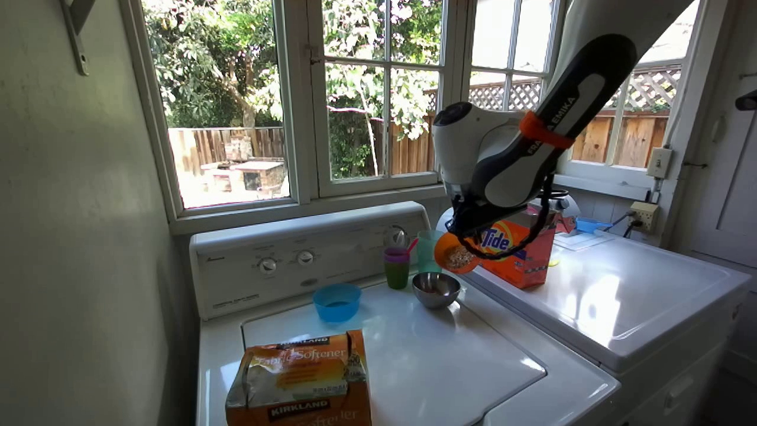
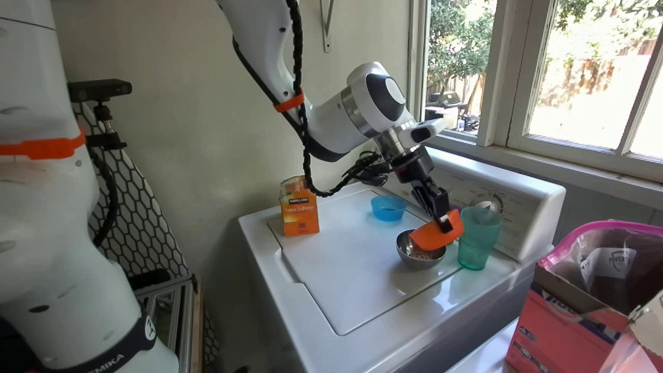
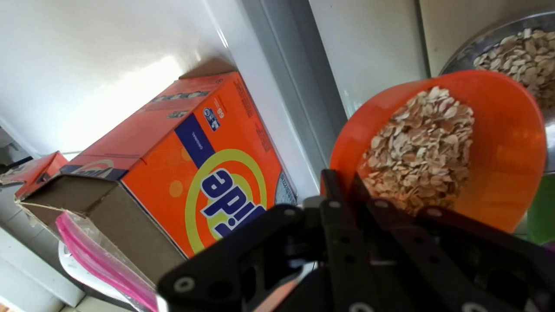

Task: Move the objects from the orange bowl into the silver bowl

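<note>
My gripper [image 2: 444, 224] is shut on the rim of the orange bowl [image 2: 434, 236]. In the wrist view the two fingers [image 3: 344, 182] pinch the wall of the orange bowl [image 3: 511, 143]. The bowl is tilted in the air and holds a heap of pale oat flakes [image 3: 420, 147]. The silver bowl [image 1: 436, 300] stands on the washer lid, just below the orange bowl in both exterior views. In the wrist view the silver bowl [image 3: 464, 58] is partly hidden behind the orange bowl and contains flakes [image 3: 522, 60]. I cannot tell whether flakes are falling.
A green tumbler [image 2: 479, 238] stands beside the silver bowl. Green and purple cups [image 1: 397, 271] are near the washer panel. A blue bowl [image 1: 337, 305] and a fabric softener box [image 1: 298, 378] stand on the washer. An open Tide box [image 3: 217, 169] stands on the neighbouring appliance.
</note>
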Controlling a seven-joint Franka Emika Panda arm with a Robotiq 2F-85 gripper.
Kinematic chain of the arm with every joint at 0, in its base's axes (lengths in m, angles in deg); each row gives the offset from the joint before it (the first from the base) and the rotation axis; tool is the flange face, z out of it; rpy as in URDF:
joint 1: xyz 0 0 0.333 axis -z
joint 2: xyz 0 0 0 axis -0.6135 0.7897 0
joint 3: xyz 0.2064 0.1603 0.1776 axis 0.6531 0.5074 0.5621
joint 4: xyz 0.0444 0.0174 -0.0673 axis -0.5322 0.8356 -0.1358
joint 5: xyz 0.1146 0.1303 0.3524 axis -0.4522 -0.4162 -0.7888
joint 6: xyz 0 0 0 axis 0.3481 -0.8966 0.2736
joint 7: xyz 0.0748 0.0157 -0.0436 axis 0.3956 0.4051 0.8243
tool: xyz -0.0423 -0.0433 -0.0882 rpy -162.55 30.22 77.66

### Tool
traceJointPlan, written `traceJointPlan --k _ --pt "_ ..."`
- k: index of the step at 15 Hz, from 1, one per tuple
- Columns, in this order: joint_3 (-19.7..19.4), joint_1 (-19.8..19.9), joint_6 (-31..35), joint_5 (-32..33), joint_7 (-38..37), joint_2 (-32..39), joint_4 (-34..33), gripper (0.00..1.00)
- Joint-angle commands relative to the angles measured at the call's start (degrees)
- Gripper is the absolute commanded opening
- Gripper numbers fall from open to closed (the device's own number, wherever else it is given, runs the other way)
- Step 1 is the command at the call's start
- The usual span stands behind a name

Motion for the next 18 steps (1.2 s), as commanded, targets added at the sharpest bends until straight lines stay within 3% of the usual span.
traceJointPlan --k 1,4,6,10,11,15,18 --pt "1.01 -0.45 -0.84 7.73 -7.35 -2.28 2.71 0.02" --pt "2.31 -0.05 -1.65 9.65 -11.07 -2.98 3.43 0.02" --pt "2.87 0.95 -0.56 7.58 -8.16 -1.12 1.51 0.07" --pt "3.13 0.99 -0.58 7.56 -8.56 -1.53 2.01 0.07" --pt "3.1 0.79 -1.09 8.54 -9.34 -1.47 1.84 0.02" --pt "3.5 -0.18 -3.42 13.37 -11.99 -1.09 1.72 0.02" --pt "4.55 -0.97 -8.83 19.0 -15.87 -1.4 2.34 0.02"
